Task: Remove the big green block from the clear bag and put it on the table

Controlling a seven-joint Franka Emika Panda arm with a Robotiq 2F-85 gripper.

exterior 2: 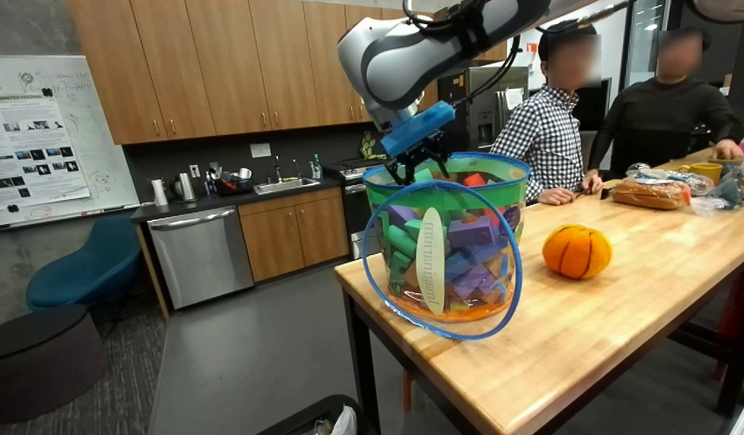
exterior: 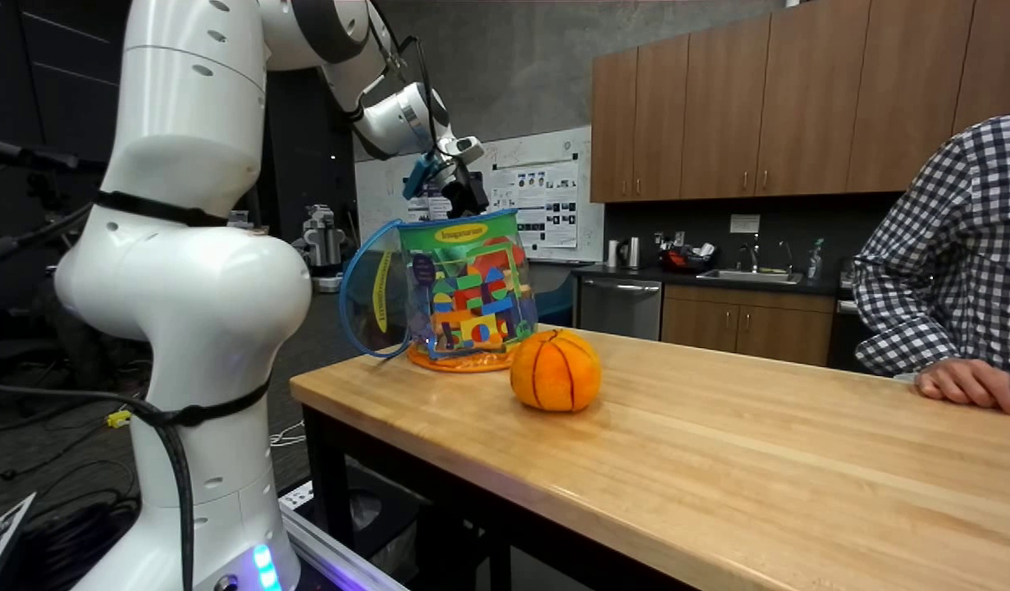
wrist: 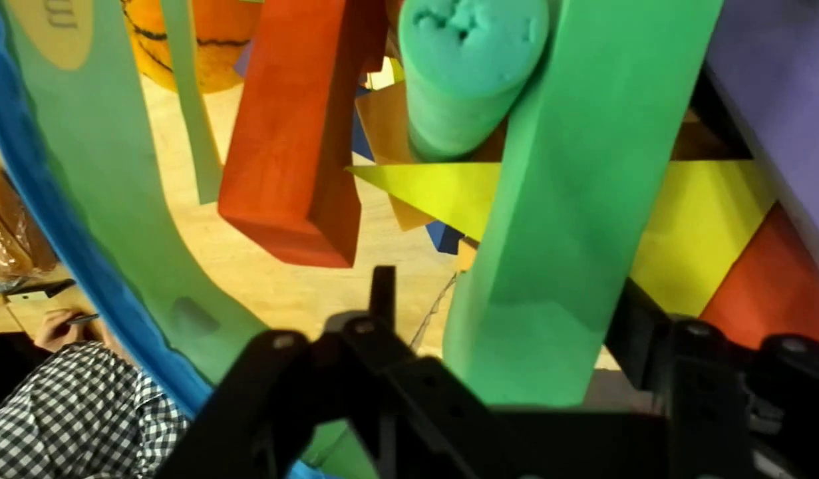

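The clear bag (exterior: 463, 235) stands on the wooden table (exterior: 718, 443) near its end, full of multicoloured blocks. Its green top band (exterior 2: 506, 194) and open mouth show in an exterior view. My gripper (exterior 2: 421, 174) points down into the mouth. In the wrist view, the big green block (wrist: 569, 199) is long and stands between the spread fingers of the gripper (wrist: 505, 299). The right finger is against or very near the block; a gap shows at the left finger. The block's lower end is hidden among other blocks. In the exterior view with the open mouth, a green top (exterior 2: 422, 175) shows by the fingers.
A red block (wrist: 283, 153), a green cylinder (wrist: 472, 60) and a purple block (wrist: 782, 86) crowd the green block. The bag's blue rim (wrist: 70, 226) curves close by. The round lid (exterior 2: 517, 260) hangs outside. An orange pumpkin (exterior 2: 577, 252) sits beside the bag. Two people stand at the table.
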